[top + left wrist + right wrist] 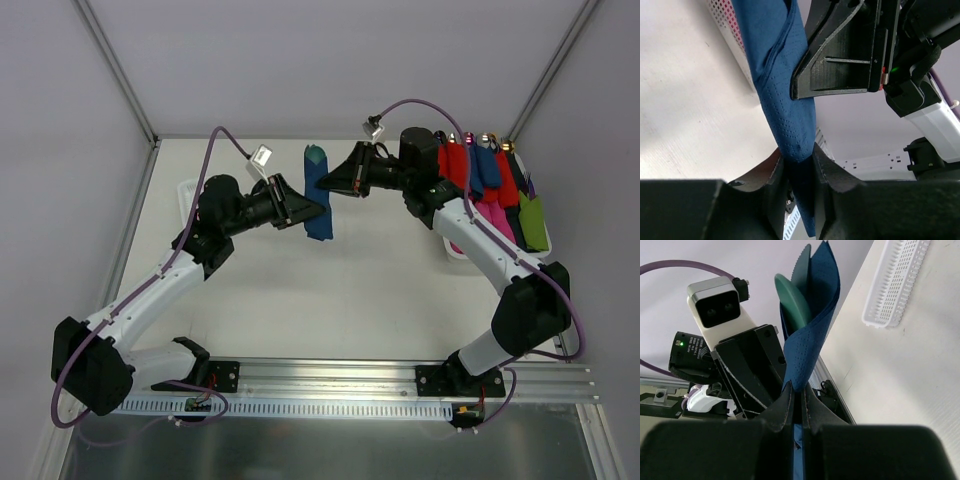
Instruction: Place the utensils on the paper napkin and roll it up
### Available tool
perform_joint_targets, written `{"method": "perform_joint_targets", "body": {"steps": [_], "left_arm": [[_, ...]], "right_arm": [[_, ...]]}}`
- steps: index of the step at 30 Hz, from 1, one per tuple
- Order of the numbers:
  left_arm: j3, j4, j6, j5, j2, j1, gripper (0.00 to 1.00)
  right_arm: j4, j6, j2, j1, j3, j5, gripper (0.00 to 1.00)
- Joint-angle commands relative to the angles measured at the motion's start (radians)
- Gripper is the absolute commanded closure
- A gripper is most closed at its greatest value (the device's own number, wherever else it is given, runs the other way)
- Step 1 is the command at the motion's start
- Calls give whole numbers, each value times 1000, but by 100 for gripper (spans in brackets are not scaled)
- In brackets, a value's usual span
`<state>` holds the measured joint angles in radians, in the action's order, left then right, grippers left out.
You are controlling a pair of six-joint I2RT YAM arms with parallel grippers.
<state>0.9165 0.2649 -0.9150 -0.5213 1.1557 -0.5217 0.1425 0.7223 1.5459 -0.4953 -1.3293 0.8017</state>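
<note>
The paper napkin [319,228] is a navy roll held above the table between both arms. The utensils [314,156] show only as a teal tip at its far end. My left gripper [318,209] is shut on the roll from the left, lower down. From the right my right gripper [323,185] pinches it, shut. In the left wrist view the navy napkin [785,100] runs between my left gripper [799,161], with the right gripper's black finger [840,60] against its side. The right wrist view has my right gripper [799,392] clamped on a napkin [810,345] fold, and the teal utensils [792,295] stick out above.
A white tray [452,250] at the back right holds several rolled bundles [495,185] in red, blue, pink and green. A white slotted basket [186,190] sits at the back left, also seen as the basket [895,280] in the right wrist view.
</note>
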Motion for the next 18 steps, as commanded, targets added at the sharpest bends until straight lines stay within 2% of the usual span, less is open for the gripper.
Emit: {"method": "perform_joint_targets", "body": {"steps": [1, 5, 7, 9, 10, 13, 15, 18], "left_arm": [[-7, 112, -16, -36, -5, 2, 83], [-8, 122, -4, -36, 6, 2, 100], [-31, 149, 10, -16, -1, 2, 100], [-51, 210, 19, -3, -20, 3, 100], [-70, 233, 25, 0, -28, 3, 100], [-93, 321, 45, 7, -44, 6, 100], [-96, 374, 45, 3, -42, 8, 100], [-108, 440, 21, -6, -30, 6, 100]], "right_arm": [[55, 5, -7, -8, -5, 14, 100], [72, 5, -4, -17, -19, 27, 100], [77, 0, -1, -15, -30, 39, 97], [72, -6, 6, -5, -47, 59, 82], [74, -4, 5, 3, -50, 65, 65], [75, -7, 8, 43, -65, 111, 45], [89, -1, 3, 66, -70, 145, 36], [120, 20, -1, 78, -65, 186, 30]]}}
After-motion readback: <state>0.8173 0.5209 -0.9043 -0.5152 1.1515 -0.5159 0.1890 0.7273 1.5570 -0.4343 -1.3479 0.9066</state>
